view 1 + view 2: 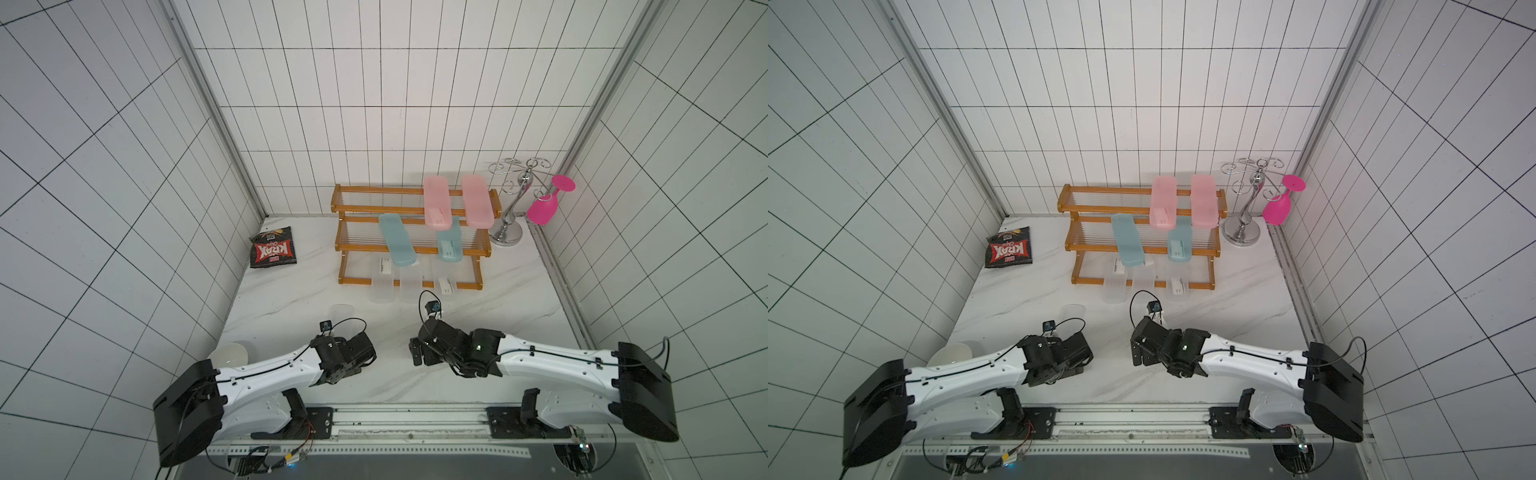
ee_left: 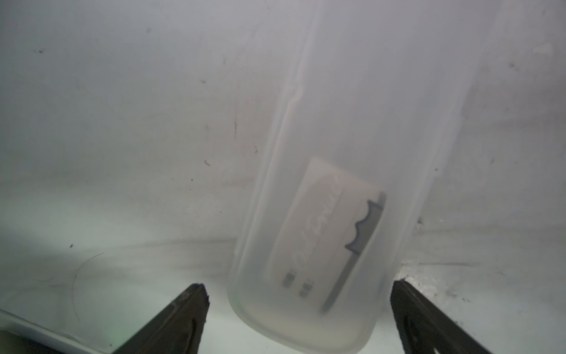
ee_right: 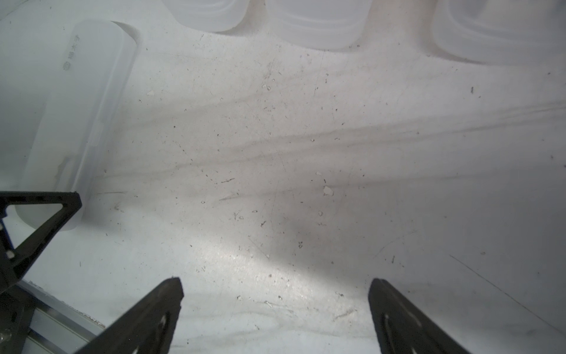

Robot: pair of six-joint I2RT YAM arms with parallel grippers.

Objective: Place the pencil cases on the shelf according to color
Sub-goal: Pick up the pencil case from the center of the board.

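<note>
Seven cases sorted by tier on the shelf [image 1: 428, 249]: pink cases [image 1: 435, 203] top, teal cases [image 1: 397, 239] middle, clear cases [image 1: 381, 291] bottom; eighth, a frosted case [image 2: 352, 122], lies on the table [image 1: 291, 299], its end between the spread jaws of the left gripper [image 2: 298, 286], presumably for pickup; right gripper [image 3: 275, 282] agape, empty.

Blurred label [image 2: 327, 236] on frosted case [image 2: 367, 122]

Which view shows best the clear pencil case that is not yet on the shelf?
The left wrist view: the clear pencil case fills it, label visible, its end between the open left gripper tips. The right wrist view shows it at the edge. Both top views show only a faint rounded end.
</note>
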